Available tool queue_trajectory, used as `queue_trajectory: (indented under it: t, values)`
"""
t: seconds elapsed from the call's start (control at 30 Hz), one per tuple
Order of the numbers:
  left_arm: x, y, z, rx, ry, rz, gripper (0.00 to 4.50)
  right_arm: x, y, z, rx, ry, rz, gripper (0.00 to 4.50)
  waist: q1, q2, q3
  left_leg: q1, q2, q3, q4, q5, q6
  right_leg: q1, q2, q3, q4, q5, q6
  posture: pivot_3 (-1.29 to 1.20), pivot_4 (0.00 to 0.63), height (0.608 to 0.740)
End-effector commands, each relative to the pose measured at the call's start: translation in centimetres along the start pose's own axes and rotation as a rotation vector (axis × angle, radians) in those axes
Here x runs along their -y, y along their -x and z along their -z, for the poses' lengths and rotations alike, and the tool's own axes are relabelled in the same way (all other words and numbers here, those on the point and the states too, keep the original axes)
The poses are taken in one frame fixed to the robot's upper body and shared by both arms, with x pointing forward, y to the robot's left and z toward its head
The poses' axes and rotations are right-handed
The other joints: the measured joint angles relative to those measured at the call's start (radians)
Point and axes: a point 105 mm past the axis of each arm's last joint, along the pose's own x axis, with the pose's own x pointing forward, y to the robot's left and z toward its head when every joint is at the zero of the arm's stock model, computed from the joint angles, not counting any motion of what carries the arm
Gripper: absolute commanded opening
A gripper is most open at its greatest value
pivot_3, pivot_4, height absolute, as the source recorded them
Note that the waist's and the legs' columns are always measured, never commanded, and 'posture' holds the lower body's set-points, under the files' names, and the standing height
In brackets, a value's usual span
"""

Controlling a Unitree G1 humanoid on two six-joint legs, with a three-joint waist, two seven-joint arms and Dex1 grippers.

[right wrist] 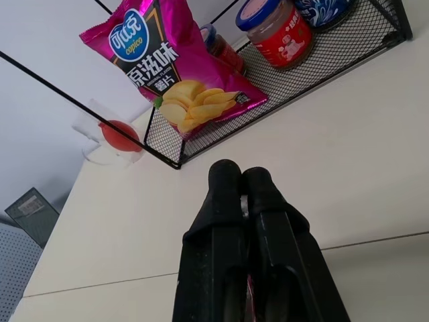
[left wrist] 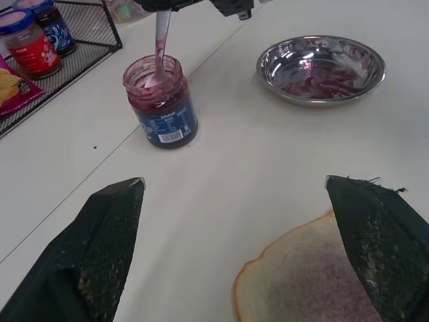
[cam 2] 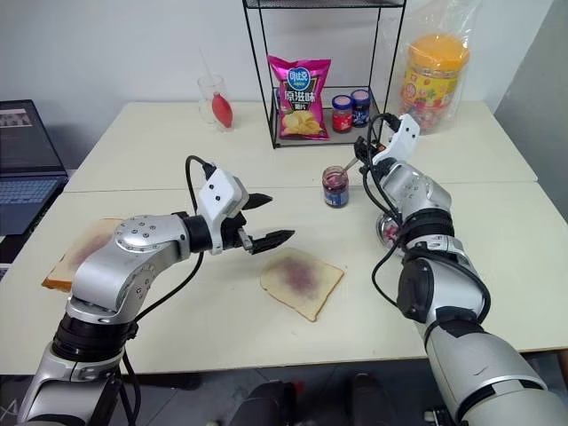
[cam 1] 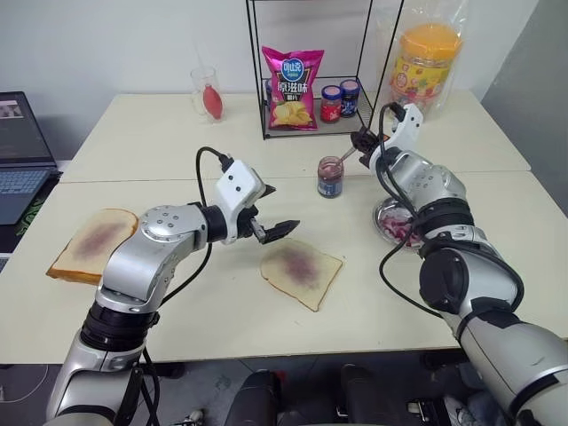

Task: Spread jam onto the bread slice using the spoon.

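I read this as partway through. The bread slice (cam 1: 302, 272) lies low of centre in the head view, already carrying a purple smear in its middle, though the smear covers only the central patch and the margins up to the crust look bare. My right end effector (cam 1: 364, 142) is clamped shut on the spoon (left wrist: 159, 50) handle, and the bowl is down inside the open jam jar (cam 1: 330, 176) just above centre of frame, so I judge I am loading another scoop. What I think is left: lift the spoon out, carry it down-frame to the slice and spread outward from the smear.

My left end effector (cam 1: 271, 213) has its fingers wide apart and holds nothing; it hovers just up and left of the slice, not touching it.

The surface (cam 1: 177, 146) is pale cream, made of tables pushed together with seams showing. Right of the jar sits a steel bowl (left wrist: 322, 68) streaked with red. At the left edge lies a thicker stack of bread (cam 1: 93, 244), purple on top. At the back stands a black wire rack (cam 1: 306, 67) holding a pink crisp bag (cam 1: 293, 89) and three small lidded jars (cam 1: 340, 101). Left of it is a clear cup (cam 1: 206, 93) with something red in it; upper right is a big orange-lidded tub (cam 1: 426, 62). A laptop (cam 1: 18, 151) sits far left, with a plain white wall behind.
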Motion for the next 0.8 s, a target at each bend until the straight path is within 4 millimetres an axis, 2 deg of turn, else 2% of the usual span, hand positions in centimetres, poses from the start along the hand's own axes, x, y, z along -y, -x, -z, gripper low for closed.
queue_trajectory:
  t: [0.03,0.8]
  values:
    - [-0.7,0.2,-1.1,0.039,-0.039,-0.031,4.50,-1.8,0.3,-3.0,0.081,-0.021,-0.051,0.01,0.000,0.000,0.000,0.000,0.000,0.000,0.000,0.000,0.000,0.000,0.000,0.000,0.000,0.000,0.000,0.00,0.150,0.740]
    - [-1.1,0.0,-1.2,0.050,-0.051,-0.046,4.50,-1.8,0.9,-4.5,0.114,-0.084,-0.056,0.01,0.000,0.000,0.000,0.000,0.000,0.000,0.000,0.000,0.000,0.000,0.000,0.000,0.000,0.000,0.000,0.00,0.150,0.740]
